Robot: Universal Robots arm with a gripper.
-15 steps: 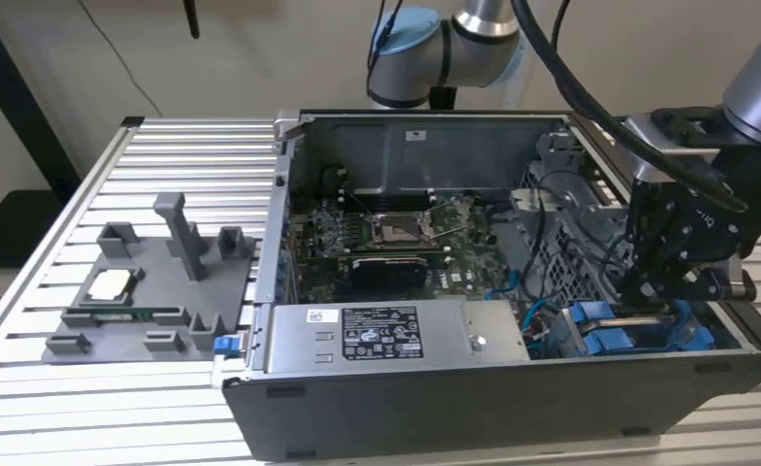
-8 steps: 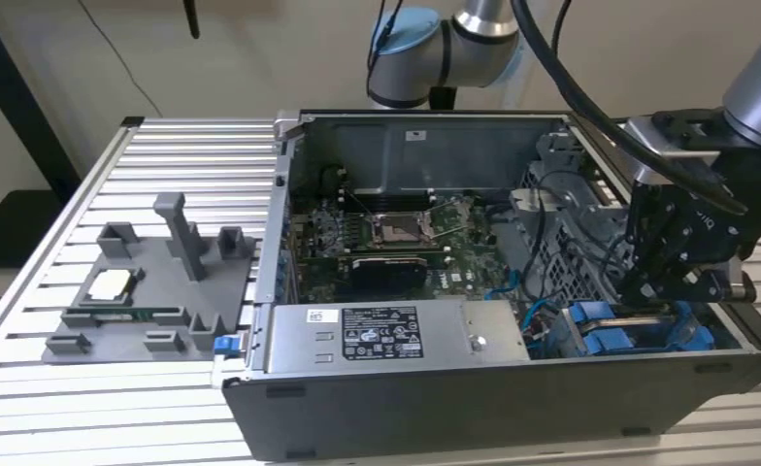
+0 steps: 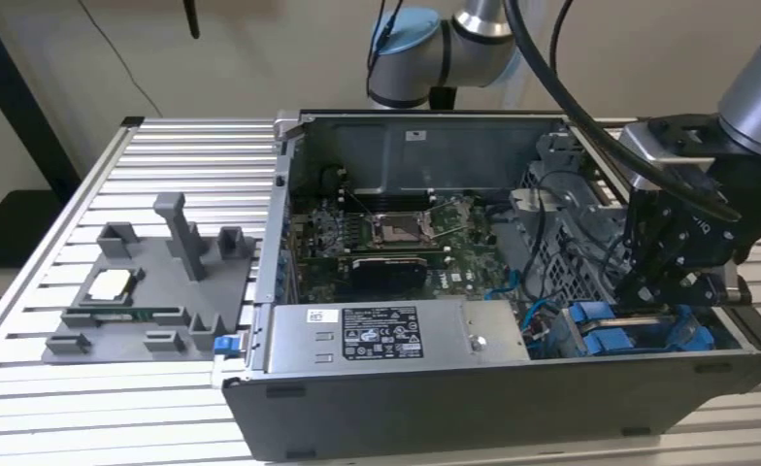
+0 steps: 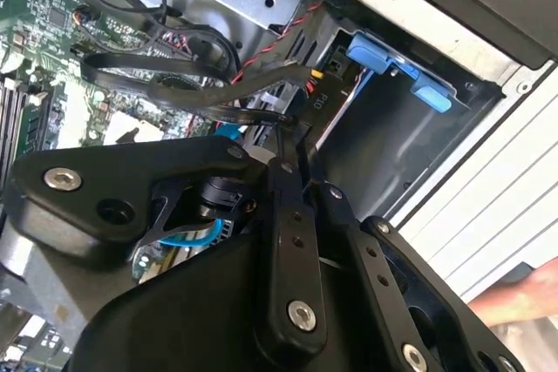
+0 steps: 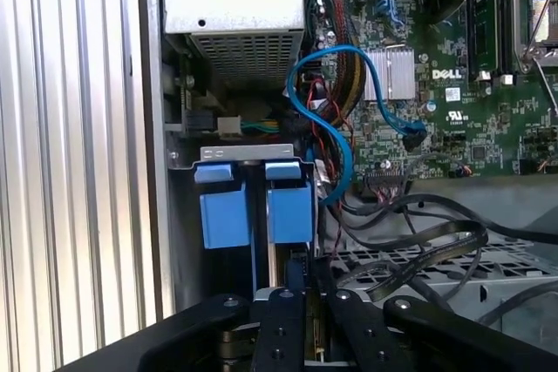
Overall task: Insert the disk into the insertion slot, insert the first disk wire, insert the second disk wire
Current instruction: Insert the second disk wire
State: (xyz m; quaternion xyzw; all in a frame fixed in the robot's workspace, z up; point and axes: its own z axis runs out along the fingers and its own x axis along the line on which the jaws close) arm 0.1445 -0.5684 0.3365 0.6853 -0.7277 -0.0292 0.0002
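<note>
- In the exterior view, nearest to the camera is the dark front wall of the open computer case [image 3: 484, 408], which lies on a slatted metal table [image 3: 174, 155].
- Just behind that wall lies the grey power-supply box [image 3: 394, 335] with a white label.
- At the exterior view's right, the gripper [image 3: 652, 291] reaches down into the corner of the case, directly above the blue fittings of the insertion slot [image 3: 640, 330].
- At the exterior view's left, a grey plastic fixture [image 3: 154, 291] stands on the table, right beside the case.
- The motherboard [image 3: 394, 233] lies on the case floor, between the power-supply box and the rear wall.
- In the second wrist view, the black links of the gripper [image 4: 301, 141] are nearest to the camera.
- Its fingers stand narrow and close together there, pinching the disk.
- Beyond them the insertion slot [image 4: 384, 137] appears as a dark bay, with a blue tab at its edge.
- In the first wrist view, the gripper [image 5: 296, 280] is again nearest, and its fingers are clenched close.
- Just beyond the fingertips stand two blue tabs of the disk [image 5: 257, 211], which sits in the bay beside the case wall.
- A blue cable [image 5: 336, 119] curves from near the disk to the motherboard [image 5: 453, 84].
- Black cables lie over a perforated metal plate [image 5: 436, 263] beside the gripper.
</note>
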